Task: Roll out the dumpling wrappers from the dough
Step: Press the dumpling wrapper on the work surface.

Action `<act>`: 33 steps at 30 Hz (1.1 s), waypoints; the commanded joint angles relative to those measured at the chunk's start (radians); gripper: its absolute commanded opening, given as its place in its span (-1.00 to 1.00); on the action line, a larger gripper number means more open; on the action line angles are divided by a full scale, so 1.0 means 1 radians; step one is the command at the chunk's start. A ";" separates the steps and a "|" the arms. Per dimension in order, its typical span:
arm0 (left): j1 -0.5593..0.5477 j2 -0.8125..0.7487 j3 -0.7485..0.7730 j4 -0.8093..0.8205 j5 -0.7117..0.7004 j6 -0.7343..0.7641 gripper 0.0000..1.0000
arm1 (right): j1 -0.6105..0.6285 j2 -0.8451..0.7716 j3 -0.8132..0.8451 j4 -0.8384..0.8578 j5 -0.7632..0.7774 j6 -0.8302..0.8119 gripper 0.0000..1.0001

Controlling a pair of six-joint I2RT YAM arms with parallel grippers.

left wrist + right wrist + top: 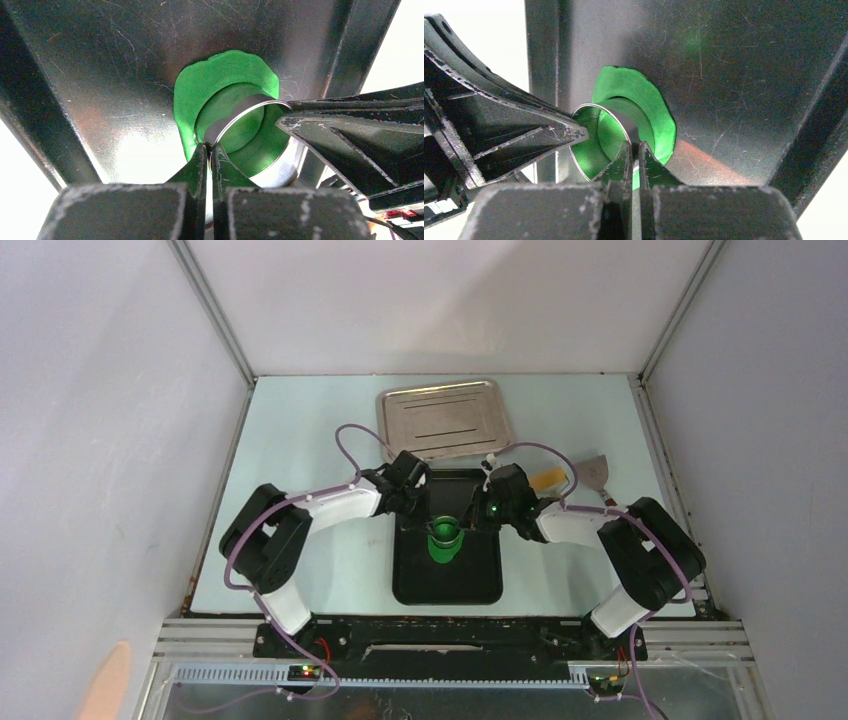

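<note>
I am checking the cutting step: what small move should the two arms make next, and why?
Probably press the metal ring straight down. The left gripper and right gripper are each shut on its rim, and it stands on the flattened dough, which spreads beyond its edge, in the black tray.

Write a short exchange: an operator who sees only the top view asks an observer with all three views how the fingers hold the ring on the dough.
Operator: From above I can't tell. Are the left fingers on the ring?
Observer: Yes. The left fingers are shut on the ring, pinching its thin wall, one inside and one outside.
Operator: And the right?
Observer: The right fingers pinch the wall on the opposite side in the same way.
Operator: Is the dough's edge neat?
Observer: No. The dough spreads past the ring with a wavy, uneven edge on the tray.
</note>
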 commanded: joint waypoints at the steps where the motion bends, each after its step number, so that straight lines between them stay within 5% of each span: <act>1: -0.019 0.148 -0.048 -0.091 -0.089 0.043 -1.00 | 0.005 0.105 -0.090 -0.339 0.130 -0.052 -1.00; 9: -0.019 0.093 -0.072 -0.114 -0.105 0.051 -1.00 | 0.002 0.188 -0.042 -0.318 0.129 -0.074 -1.00; 33: -0.030 -0.119 -0.044 -0.198 -0.132 0.054 -1.00 | -0.007 -0.061 0.073 -0.483 0.162 -0.097 -1.00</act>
